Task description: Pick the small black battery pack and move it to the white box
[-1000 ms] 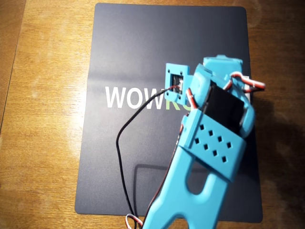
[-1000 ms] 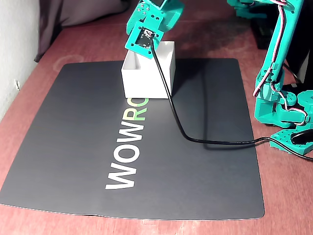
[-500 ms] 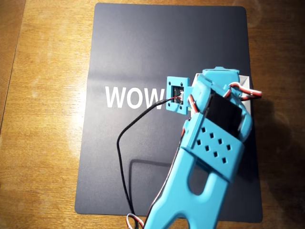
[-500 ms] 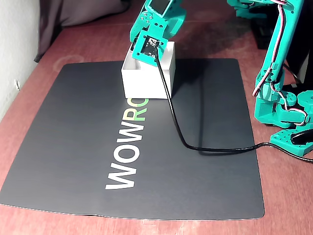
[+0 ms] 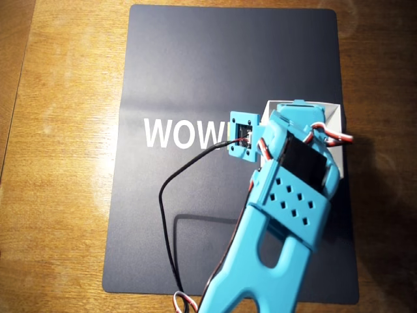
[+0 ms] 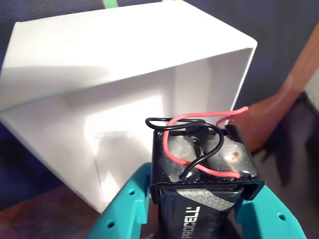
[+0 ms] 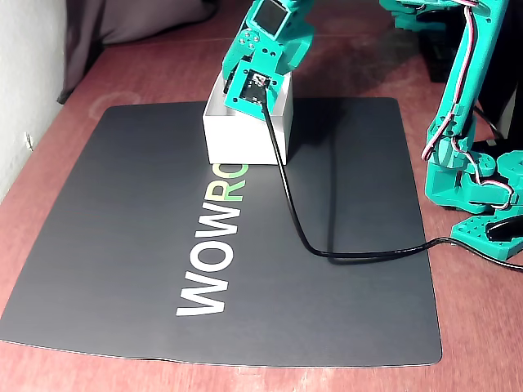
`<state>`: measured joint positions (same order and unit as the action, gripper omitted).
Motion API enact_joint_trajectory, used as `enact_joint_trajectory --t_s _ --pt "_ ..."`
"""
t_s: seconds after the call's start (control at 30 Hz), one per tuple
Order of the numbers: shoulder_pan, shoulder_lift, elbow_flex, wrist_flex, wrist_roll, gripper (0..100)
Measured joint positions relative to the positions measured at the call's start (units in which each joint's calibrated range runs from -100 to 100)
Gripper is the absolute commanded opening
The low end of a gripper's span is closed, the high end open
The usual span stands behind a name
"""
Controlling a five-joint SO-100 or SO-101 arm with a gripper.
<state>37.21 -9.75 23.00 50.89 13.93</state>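
Gripper [image 6: 202, 219] pinches battery pack [image 6: 204, 164], wired end pointing lengthwise into white box [image 6: 124, 74].

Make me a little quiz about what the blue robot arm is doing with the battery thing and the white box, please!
1. True or false: the battery pack is lying on the dark mat.
2. In the wrist view, where is the white box?
A. right ahead of the gripper, its open side facing the camera
B. nowhere
C. upside down on the floor
3. Fill in: the wires on the battery pack are red and ____.

Key:
1. False; the gripper holds it.
2. A
3. black
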Motion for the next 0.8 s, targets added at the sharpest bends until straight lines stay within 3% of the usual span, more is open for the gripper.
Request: enact_joint_trajectory --t_s 0.17,0.37,0.8 --pt "0.0 0.0 0.8 0.0 0.0 6" --pt "2.6 0.0 3.9 0.0 0.0 17" --pt "4.4 -0.1 5.0 -3.4 0.0 17"
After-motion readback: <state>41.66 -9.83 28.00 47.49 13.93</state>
